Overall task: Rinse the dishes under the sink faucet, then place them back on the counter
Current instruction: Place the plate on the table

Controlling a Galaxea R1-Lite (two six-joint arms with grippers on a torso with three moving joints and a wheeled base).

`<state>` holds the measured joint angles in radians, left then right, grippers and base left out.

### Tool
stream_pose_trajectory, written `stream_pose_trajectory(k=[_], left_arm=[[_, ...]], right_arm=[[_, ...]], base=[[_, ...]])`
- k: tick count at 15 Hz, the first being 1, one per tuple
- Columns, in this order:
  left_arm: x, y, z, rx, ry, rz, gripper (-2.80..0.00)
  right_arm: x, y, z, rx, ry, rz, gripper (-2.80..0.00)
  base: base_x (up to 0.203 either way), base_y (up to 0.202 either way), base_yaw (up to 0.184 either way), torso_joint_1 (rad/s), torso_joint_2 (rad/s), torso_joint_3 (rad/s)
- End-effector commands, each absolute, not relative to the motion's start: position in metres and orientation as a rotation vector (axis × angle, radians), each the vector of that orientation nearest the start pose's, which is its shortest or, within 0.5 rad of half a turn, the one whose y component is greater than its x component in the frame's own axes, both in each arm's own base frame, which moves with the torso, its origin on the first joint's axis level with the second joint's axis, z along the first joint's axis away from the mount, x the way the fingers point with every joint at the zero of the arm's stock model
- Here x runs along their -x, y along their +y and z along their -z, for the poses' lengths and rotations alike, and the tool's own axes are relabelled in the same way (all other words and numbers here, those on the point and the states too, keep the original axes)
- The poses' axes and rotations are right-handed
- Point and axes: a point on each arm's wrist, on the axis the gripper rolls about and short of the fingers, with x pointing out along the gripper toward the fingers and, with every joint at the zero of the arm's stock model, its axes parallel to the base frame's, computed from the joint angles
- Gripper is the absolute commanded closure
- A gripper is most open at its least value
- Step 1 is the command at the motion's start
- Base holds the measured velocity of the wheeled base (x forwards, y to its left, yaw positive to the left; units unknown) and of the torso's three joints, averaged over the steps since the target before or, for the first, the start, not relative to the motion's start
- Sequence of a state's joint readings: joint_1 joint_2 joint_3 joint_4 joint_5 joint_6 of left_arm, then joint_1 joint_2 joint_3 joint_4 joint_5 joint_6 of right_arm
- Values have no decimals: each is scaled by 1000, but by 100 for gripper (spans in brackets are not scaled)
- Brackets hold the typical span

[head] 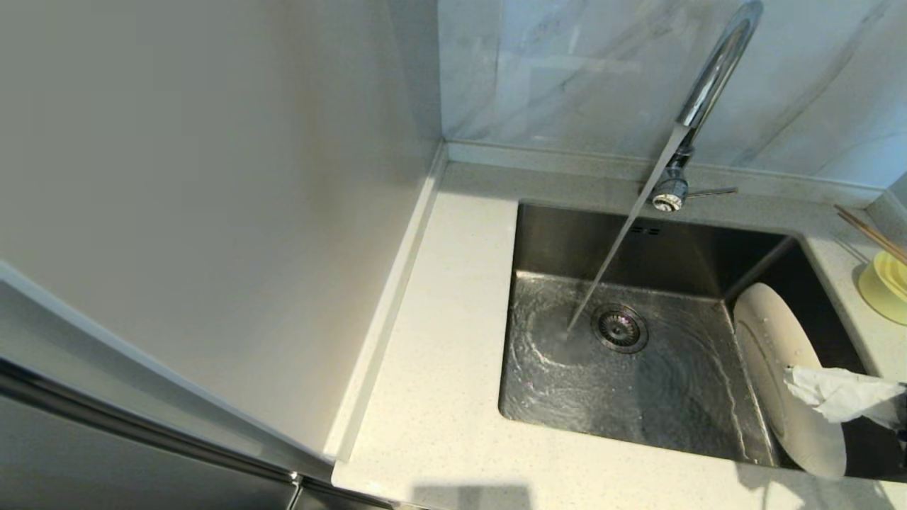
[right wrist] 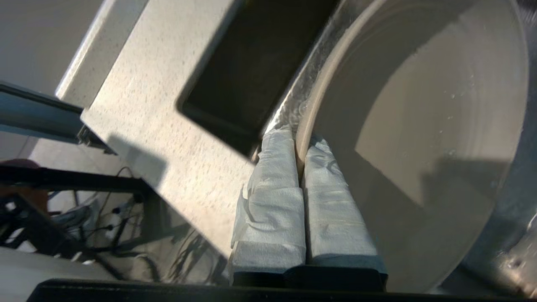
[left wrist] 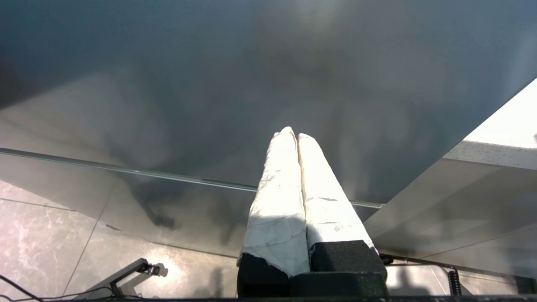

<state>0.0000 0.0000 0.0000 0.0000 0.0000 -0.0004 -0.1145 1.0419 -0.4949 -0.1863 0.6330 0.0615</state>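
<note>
Your right gripper is clamped on the rim of the plate, held on edge at the sink's right wall. Faucet running. Bowl and chopsticks sit at the counter's right edge. Left gripper is parked, fingers together.

Both the left gripper and the right gripper have long tapering fingers wrapped in crinkled white paper-like covering, mounted on blocky matte black bases, seams and torn edges showing along the wrapping.
</note>
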Motion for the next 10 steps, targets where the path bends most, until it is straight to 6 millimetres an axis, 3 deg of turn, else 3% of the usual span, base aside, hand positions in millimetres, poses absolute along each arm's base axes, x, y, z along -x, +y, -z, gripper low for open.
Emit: stream_pose_trajectory(k=[1,3,5,7,8,10], left_arm=[[23,0,-75,2,0,0,0],[23,0,-76,1,0,0,0],[23,0,-75,2,0,0,0],[23,0,-75,1,0,0,0],[23,0,-75,0,0,0,0],[23,0,-75,2,0,0,0]], right_arm=[[-124,-1,-211,-211,369,-500,0],[-117,0,-235,-216,367,-493,0],[-98,2,-236,-225,359,-487,0],[-80,4,-256,-242,295,-484,0],[-75,5,-254,-244,299,-483,0],[-72,5,-221,-207,392,-475,0]], base=[[0,0,0,0,0,0],[0,0,0,0,0,0],[0,0,0,0,0,0],[0,0,0,0,0,0],[0,0,0,0,0,0],[0,0,0,0,0,0]])
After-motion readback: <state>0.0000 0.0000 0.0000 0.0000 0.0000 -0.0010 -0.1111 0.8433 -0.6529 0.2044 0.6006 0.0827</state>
